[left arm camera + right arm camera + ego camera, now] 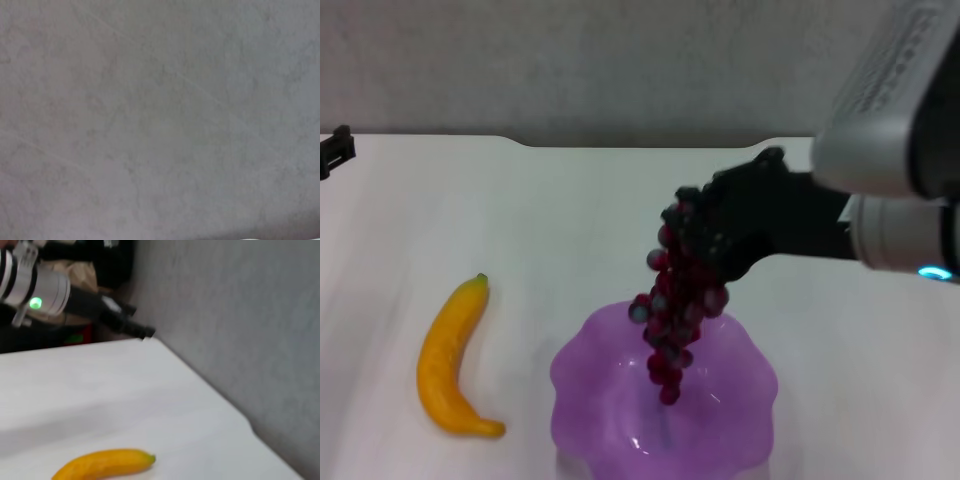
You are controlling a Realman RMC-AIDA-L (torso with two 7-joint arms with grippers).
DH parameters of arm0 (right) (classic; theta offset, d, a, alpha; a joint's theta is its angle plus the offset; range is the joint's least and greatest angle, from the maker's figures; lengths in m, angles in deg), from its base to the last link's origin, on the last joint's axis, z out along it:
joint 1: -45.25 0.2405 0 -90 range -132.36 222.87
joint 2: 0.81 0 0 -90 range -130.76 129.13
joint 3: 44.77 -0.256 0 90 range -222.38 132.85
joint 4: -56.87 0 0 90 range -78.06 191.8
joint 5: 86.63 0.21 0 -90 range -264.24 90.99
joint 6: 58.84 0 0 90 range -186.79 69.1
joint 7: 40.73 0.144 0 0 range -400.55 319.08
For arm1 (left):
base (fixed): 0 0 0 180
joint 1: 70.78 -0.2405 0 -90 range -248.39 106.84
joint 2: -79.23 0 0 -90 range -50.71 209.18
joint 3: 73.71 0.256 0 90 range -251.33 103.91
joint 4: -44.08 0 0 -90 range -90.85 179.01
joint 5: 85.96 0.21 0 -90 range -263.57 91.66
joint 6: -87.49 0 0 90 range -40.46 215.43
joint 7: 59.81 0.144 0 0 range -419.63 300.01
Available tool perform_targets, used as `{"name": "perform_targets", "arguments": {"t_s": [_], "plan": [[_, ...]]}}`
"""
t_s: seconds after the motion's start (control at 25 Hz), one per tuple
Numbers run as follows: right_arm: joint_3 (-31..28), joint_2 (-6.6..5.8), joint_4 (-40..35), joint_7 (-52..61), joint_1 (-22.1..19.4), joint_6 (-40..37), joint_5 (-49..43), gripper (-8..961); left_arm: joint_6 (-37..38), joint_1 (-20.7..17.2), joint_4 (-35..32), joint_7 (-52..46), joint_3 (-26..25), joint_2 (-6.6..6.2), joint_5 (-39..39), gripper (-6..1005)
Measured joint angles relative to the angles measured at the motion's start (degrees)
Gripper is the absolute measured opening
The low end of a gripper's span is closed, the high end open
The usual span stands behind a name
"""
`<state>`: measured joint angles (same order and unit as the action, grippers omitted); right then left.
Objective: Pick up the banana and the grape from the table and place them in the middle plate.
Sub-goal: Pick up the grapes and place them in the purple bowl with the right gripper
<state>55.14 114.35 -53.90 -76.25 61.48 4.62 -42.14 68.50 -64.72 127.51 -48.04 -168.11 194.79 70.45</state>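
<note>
My right gripper (698, 228) is shut on the top of the grape (672, 320), a long dark red-purple bunch that hangs down with its lower end in the air above the middle plate (740, 420), a translucent purple dish with a wavy rim at the near edge. The banana (452, 358) lies on the white table (570, 220) to the left of the plate, green stem tip pointing away from me; the right wrist view also shows the banana (105, 464). My left gripper (335, 150) stays parked at the table's far left edge, also seen as the left gripper (131, 326).
A grey wall (570, 60) stands behind the table, whose far edge has a shallow notch (640, 142). The left wrist view shows only a plain grey surface (160, 120). Dark clutter (75, 270) sits beyond the table's left side.
</note>
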Motion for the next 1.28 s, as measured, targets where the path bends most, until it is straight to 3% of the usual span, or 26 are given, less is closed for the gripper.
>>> {"name": "perform_targets", "arguments": {"t_s": [0.68,1.28], "plan": [[7.82,0.17,27.02,3.62,9.63,-7.42,0.62,181,0.00,0.72,0.16,0.00,0.01,0.15,0.00,857],[8.99,0.15,30.31,5.58,10.68,-8.38,0.37,206,0.00,0.71,0.25,0.00,0.01,0.20,0.04,854]]}}
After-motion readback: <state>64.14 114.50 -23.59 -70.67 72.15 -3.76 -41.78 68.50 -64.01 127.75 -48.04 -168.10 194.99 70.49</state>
